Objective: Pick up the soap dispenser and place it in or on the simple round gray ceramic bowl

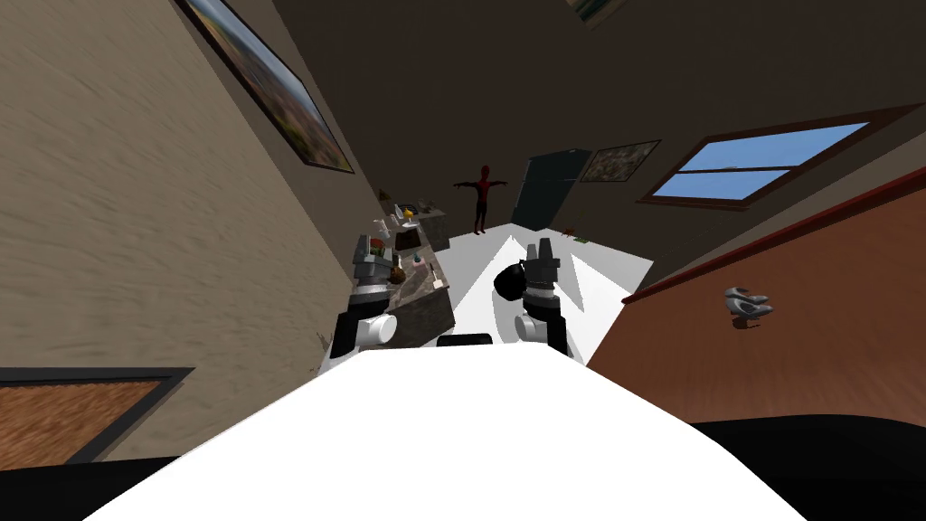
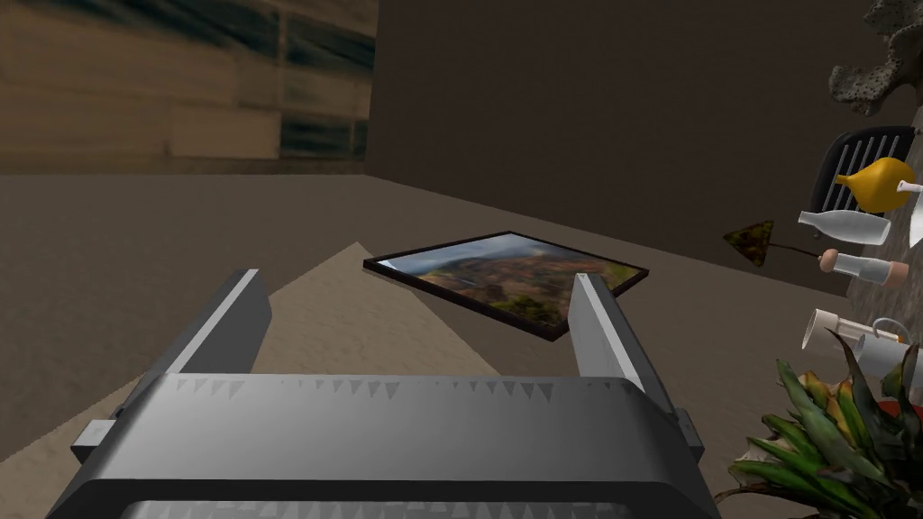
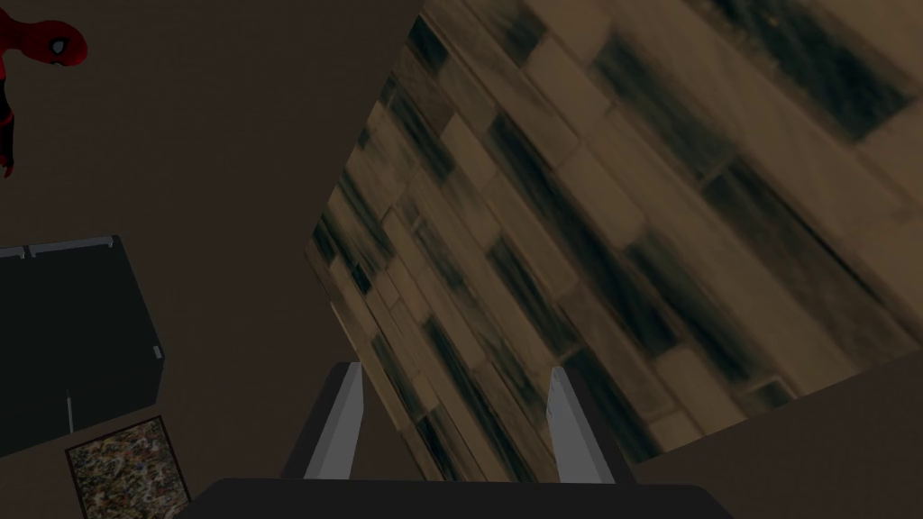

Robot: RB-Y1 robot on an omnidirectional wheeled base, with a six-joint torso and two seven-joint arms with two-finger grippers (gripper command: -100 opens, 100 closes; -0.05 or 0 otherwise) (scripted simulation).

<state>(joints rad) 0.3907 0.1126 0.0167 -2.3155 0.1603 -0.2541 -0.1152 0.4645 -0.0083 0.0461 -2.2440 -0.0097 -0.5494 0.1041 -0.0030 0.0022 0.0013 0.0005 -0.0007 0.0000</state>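
Clutter crowds one dark-topped bench (image 1: 425, 312) that runs along the wall on my left in the head view, and the left wrist view picks the pieces out: one white soap dispenser (image 2: 834, 325) with a pump top, two pale bottles (image 2: 843, 225) side by side, one yellow gourd-shaped thing (image 2: 872, 185), one dark slatted rack (image 2: 852, 158) behind it, one rough grey coral-like lump (image 2: 879, 63), and one leafy green plant (image 2: 834, 441). The soap dispenser stands on that bench between the bottles and the plant, its body just behind the plant's leaf tips and just beside one white cup (image 2: 892, 353); it is off to the side of the left pincer (image 2: 414, 277) and well apart from both of its fingers. That pincer stands wide open, its two blades spread with nothing between them, holding nothing and touching nothing, and one framed landscape picture (image 2: 509, 281) hangs on the wall beyond the gap. In the head view both forearms reach forward, the left one above the near end of the bench. The right pincer (image 3: 454, 369) is raised over the white floor (image 1: 579, 280) to the right of the bench; its two fingers are spread apart as well and grip nothing. Further down the room in the head view stand one red figure (image 1: 482, 194) with arms out and one dark door (image 1: 550, 185), and one window (image 1: 760, 158) shows blue sky on the right.
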